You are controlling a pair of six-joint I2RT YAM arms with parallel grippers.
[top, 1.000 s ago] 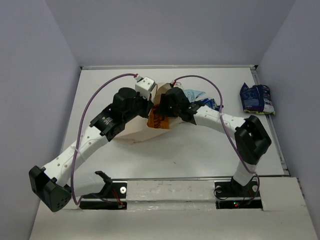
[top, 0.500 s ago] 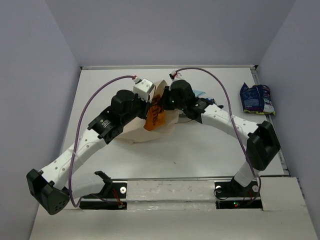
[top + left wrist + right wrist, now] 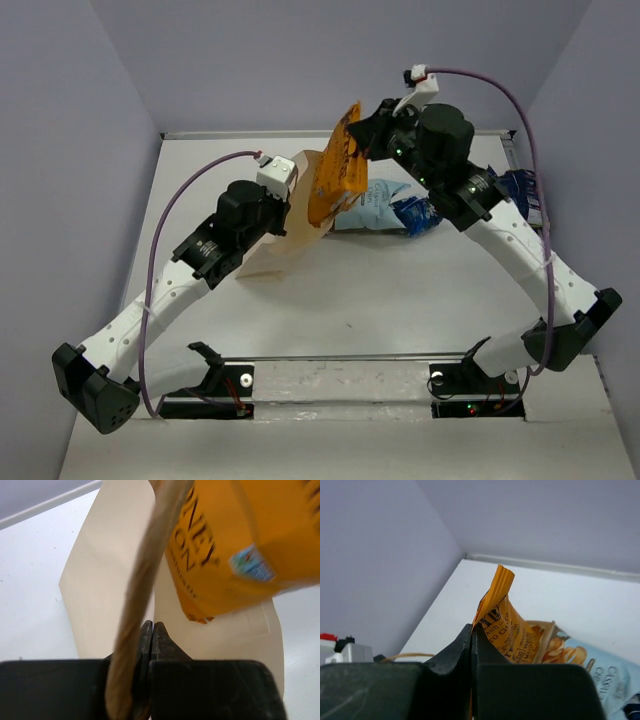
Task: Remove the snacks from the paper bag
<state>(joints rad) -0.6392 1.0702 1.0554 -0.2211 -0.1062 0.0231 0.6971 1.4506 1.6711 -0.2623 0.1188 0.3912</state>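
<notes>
My right gripper (image 3: 366, 128) is shut on the top edge of the long orange chip bag (image 3: 337, 172) and holds it in the air above the paper bag's mouth; the right wrist view shows the jaws (image 3: 471, 630) pinching the bag (image 3: 506, 626). My left gripper (image 3: 297, 196) is shut on the rim of the tan paper bag (image 3: 272, 252), which lies on the table; its loop handle (image 3: 136, 600) crosses the left wrist view. The light-blue chip bag (image 3: 372, 214) and the small shiny blue packet (image 3: 414, 214) lie right of the paper bag. The dark navy packet (image 3: 522, 186) lies at far right, partly behind my right arm.
The white table (image 3: 400, 290) is walled at the back and both sides by grey panels. The orange bag hangs in front of the paper bag's inner wall (image 3: 107, 575) in the left wrist view. Purple cables arch over both arms.
My right gripper has lifted the orange chip bag up and to the back right, out of the paper bag. The light-blue bag and small blue packet are now uncovered. The left gripper barely moved.
</notes>
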